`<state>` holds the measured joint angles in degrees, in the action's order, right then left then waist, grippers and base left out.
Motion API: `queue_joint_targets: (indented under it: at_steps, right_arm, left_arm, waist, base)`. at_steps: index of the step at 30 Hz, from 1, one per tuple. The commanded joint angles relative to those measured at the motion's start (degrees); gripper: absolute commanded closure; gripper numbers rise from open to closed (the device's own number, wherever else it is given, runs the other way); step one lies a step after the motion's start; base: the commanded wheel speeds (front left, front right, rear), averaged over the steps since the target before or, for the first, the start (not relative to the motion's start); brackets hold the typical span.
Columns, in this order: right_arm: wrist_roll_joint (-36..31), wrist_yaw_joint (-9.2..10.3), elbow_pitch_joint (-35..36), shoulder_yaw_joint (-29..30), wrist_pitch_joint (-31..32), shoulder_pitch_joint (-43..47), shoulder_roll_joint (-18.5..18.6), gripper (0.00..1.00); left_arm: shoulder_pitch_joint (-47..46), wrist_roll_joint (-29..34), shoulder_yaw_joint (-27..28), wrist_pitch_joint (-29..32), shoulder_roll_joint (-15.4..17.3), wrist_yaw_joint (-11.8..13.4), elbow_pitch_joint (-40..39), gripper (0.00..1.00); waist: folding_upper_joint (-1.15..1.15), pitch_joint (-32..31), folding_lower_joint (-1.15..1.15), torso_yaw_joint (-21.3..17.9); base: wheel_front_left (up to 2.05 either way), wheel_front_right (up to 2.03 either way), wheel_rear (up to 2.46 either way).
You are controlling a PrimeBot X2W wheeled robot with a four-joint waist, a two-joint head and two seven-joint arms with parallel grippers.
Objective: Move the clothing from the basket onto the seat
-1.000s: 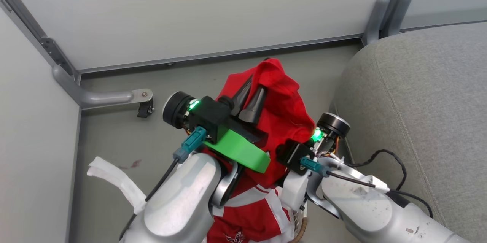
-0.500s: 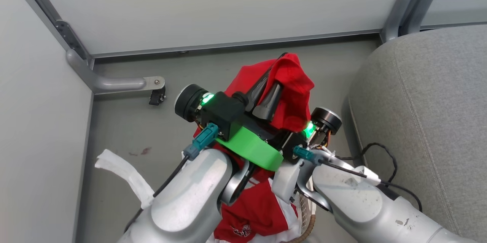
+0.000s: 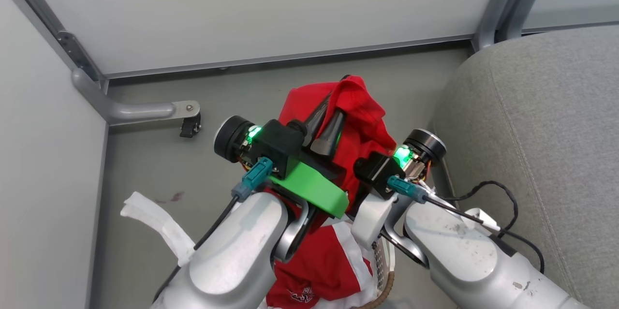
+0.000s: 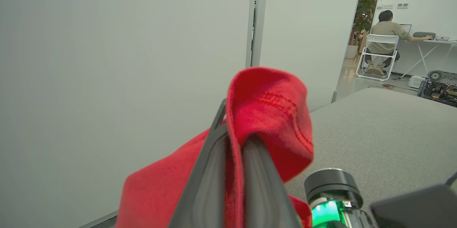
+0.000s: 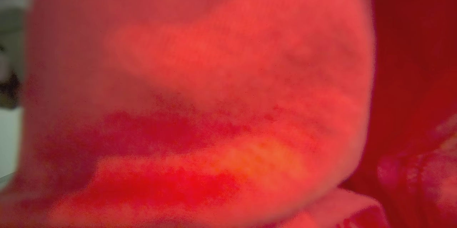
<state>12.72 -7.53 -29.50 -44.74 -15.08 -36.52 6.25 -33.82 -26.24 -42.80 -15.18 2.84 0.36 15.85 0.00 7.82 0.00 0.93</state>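
My left gripper (image 3: 333,106) is shut on a fold of the red clothing (image 3: 360,120) and holds it up above the floor. In the left wrist view the cloth (image 4: 271,114) drapes over the tips of the left gripper (image 4: 235,131). My right gripper (image 3: 367,173) is pushed into the hanging cloth from the right, with its fingers buried and hidden. Blurred red fabric (image 5: 214,96) presses against the right wrist camera. Below my arms another red garment with white stripes (image 3: 324,270) lies in the basket (image 3: 384,285). The grey seat (image 3: 532,120) is on the right.
White partition walls close off the far and left sides, with a metal foot and caster (image 3: 188,127) on the floor. A white cloth strip (image 3: 154,224) lies at lower left. A black cable (image 3: 503,202) loops over the seat's edge. Far off, a person (image 4: 387,31) sits at a desk.
My right gripper has shut inside the hanging red cloth. The left gripper has kept its hold. The head camera has shifted a little.
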Motion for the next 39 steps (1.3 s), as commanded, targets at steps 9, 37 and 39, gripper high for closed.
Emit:
queue_joint_targets:
  at_steps: [9, 37, 39]
  right_arm:
    - [-1.5, 0.08, 7.9, 6.6, -0.1, 6.2, 1.3, 1.00]
    - [-3.4, 0.08, 15.5, 19.5, -0.1, 17.1, 2.4, 1.00]
    - [-3.7, 0.08, 15.9, 20.5, -0.1, 17.3, 2.8, 1.00]
  left_arm:
    - [2.0, 2.7, 3.8, 0.0, 0.1, 0.4, 3.9, 0.00]
    - [7.6, 9.0, 13.3, 0.0, 0.2, -3.8, 9.6, 0.00]
    - [7.7, 9.0, 12.7, 0.0, 0.2, -4.0, 9.7, 0.00]
  waist:
    - [0.00, -0.3, 0.00, -4.8]
    - [0.00, 0.5, 0.00, -30.5]
    - [0.00, 0.8, 0.00, -31.4]
  base:
    - [0.00, 0.00, 0.00]
    - [0.00, 0.00, 0.00]
    - [0.00, 0.00, 0.00]
